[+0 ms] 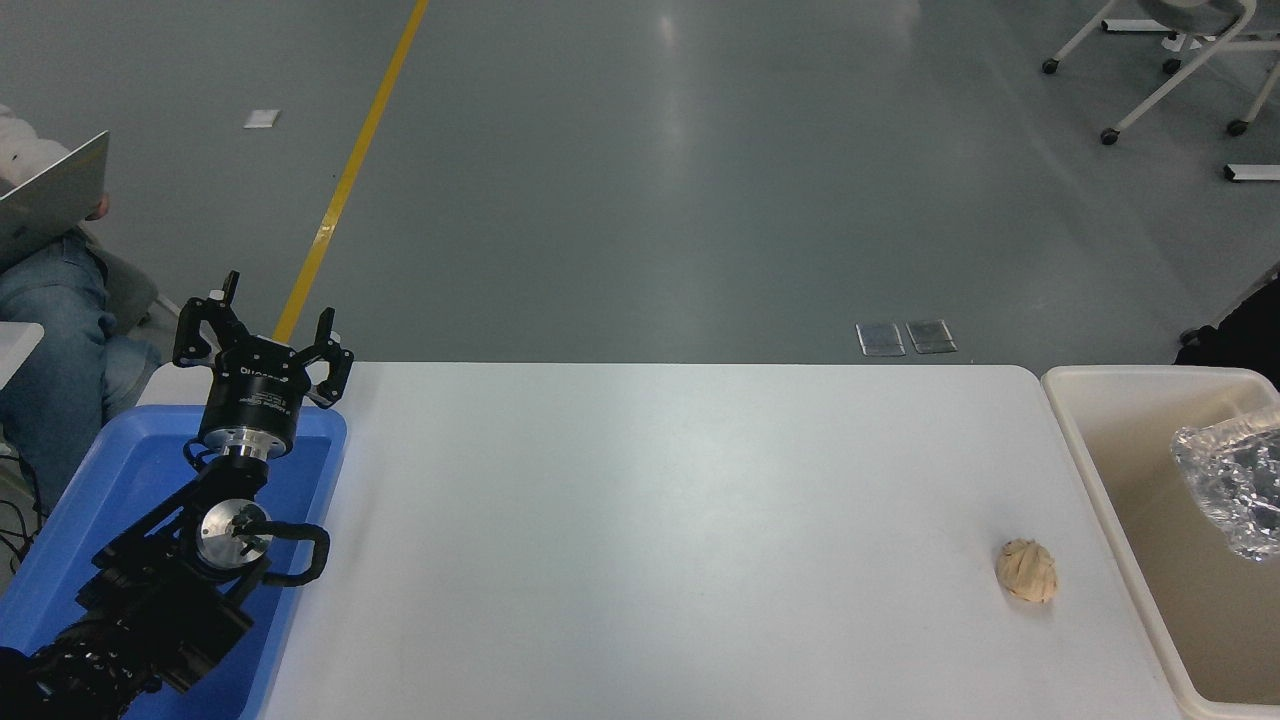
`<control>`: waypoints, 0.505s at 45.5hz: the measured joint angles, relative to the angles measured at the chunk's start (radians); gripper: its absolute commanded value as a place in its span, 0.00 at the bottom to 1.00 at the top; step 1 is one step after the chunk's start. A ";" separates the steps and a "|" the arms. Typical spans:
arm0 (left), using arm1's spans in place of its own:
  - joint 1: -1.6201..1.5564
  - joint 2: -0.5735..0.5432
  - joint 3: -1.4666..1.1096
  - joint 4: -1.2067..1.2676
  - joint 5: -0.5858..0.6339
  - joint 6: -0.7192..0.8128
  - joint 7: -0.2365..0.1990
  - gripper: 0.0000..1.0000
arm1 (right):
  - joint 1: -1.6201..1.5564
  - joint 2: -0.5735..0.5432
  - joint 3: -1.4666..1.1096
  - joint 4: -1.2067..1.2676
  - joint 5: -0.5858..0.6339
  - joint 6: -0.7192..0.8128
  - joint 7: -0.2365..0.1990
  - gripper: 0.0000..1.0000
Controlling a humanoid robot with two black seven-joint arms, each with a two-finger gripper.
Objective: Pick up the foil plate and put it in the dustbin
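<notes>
The crinkled silver foil plate (1232, 488), thin, light and easily crushed, is held by the right gripper over the cream plastic dustbin (1110, 460), far right of the spread, parked left gripper (264, 335); best gripped by its rim

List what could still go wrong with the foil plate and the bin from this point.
1. The foil plate is cut off by the picture's right edge over the dustbin, still held by the right gripper; it might stay caught on the arm.
2. The light, crumpled foil may lodge against the bin wall rather than settle.
3. The beige ball near the bin could be knocked during withdrawal.
</notes>
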 measured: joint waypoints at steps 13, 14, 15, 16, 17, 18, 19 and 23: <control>0.000 0.000 0.000 0.000 0.000 0.000 0.000 0.99 | -0.033 0.020 0.005 -0.014 -0.011 -0.009 0.001 0.93; 0.000 0.000 0.000 0.000 0.000 0.000 0.000 0.99 | -0.034 0.023 0.005 -0.015 -0.012 -0.009 0.001 0.96; 0.000 0.000 0.000 0.000 0.000 0.000 0.000 0.99 | -0.034 0.026 0.005 -0.015 -0.012 -0.009 0.001 0.98; 0.000 0.000 0.000 0.000 0.000 0.000 0.000 0.99 | -0.034 0.028 0.005 -0.016 -0.013 -0.009 0.001 0.99; 0.000 0.000 0.000 0.000 0.000 0.000 0.000 0.99 | -0.034 0.030 0.005 -0.016 -0.013 -0.009 0.001 0.99; 0.000 0.000 0.000 0.000 0.000 0.000 0.000 0.99 | -0.033 0.032 0.005 -0.017 -0.014 -0.009 0.001 0.99; 0.000 0.000 -0.001 0.000 0.000 0.000 0.000 0.99 | -0.031 0.034 0.005 -0.017 -0.014 -0.009 0.001 0.99; 0.000 0.000 -0.001 0.000 0.000 0.000 0.000 0.99 | -0.003 0.038 0.005 -0.016 -0.016 -0.005 0.002 1.00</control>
